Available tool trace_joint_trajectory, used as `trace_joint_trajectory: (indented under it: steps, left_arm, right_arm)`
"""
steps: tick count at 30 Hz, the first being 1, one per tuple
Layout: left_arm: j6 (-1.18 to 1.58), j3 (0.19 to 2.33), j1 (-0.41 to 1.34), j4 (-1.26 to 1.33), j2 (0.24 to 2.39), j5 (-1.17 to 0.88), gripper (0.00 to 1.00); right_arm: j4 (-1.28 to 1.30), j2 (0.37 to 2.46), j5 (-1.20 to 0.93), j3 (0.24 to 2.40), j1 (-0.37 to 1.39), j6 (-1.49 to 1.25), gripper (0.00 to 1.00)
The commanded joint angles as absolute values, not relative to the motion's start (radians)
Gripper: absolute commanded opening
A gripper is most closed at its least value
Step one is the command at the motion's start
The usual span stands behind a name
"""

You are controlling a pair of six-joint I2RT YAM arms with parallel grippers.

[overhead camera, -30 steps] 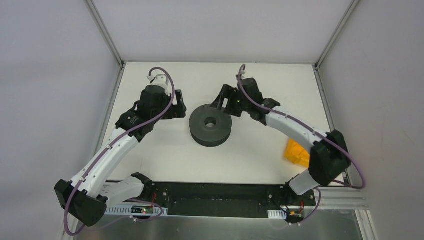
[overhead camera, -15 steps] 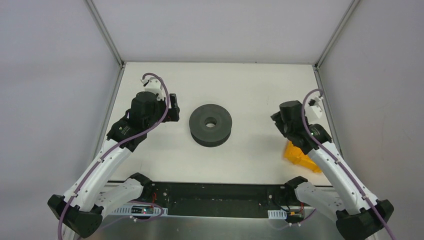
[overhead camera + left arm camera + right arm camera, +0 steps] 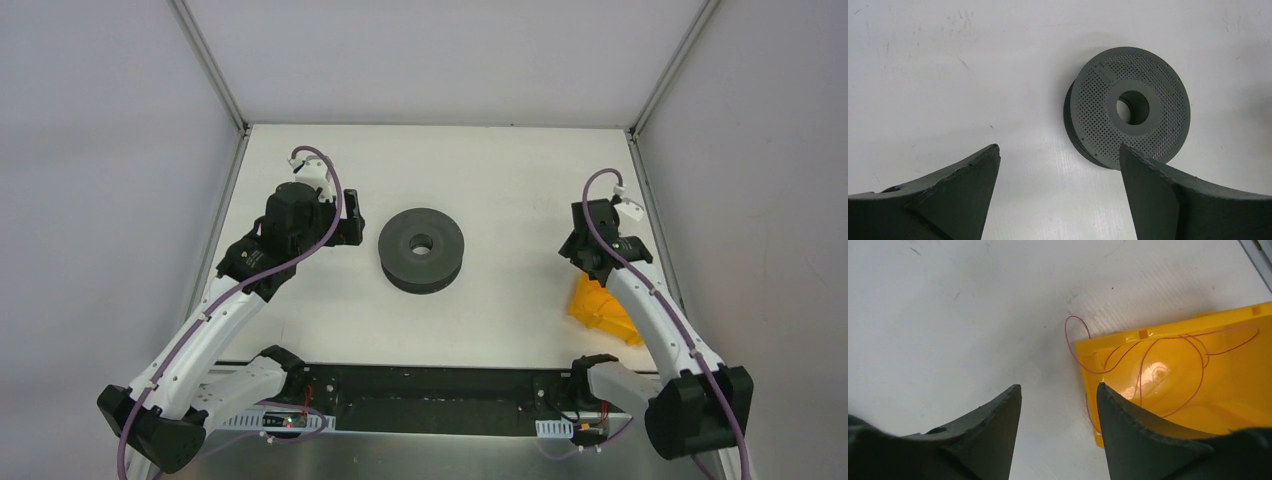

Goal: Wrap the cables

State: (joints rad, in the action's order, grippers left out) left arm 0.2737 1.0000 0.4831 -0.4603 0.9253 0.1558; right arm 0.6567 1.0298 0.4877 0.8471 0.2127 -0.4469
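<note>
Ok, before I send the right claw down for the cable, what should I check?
1. Right claw open, empty: ok.
2. Cable in view ahead of it, one loop spilling over the yellow bin rim onto the table: ok.
3. Cable free of snags, ends found: cannot tell; loops cross inside the bin.
4. Left claw open, empty: ok.
5. Spool lying flat, apart from left claw: ok.
6. Cable started on spool: not ok; none shows there.
</note>
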Motion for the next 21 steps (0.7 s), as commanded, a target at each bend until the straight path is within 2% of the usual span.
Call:
trace_joint_trajectory:
  steps: [1, 9, 18, 21]
  left_arm:
    - [0.282, 0.996, 0.485, -0.435, 0.909, 0.138, 0.88]
    - [0.279, 0.997, 0.485, -0.434, 0.918, 0.144, 0.88]
    - [0.278, 0.997, 0.485, -0.435, 0.920, 0.149, 0.88]
    - [0.273, 0.995, 0.485, -0.434, 0.919, 0.138, 0.88]
  right_arm:
    - [0.665, 1.140, 0.565, 0.894, 0.206, -0.306, 0.59]
    - [0.612, 1.287, 0.540, 0.917, 0.169, -0.222, 0.48]
    - [0.617, 1.393, 0.575, 0.937, 0.150, -0.197, 0.41]
    - [0.619, 1.415, 0.594, 0.944, 0.149, -0.193, 0.31]
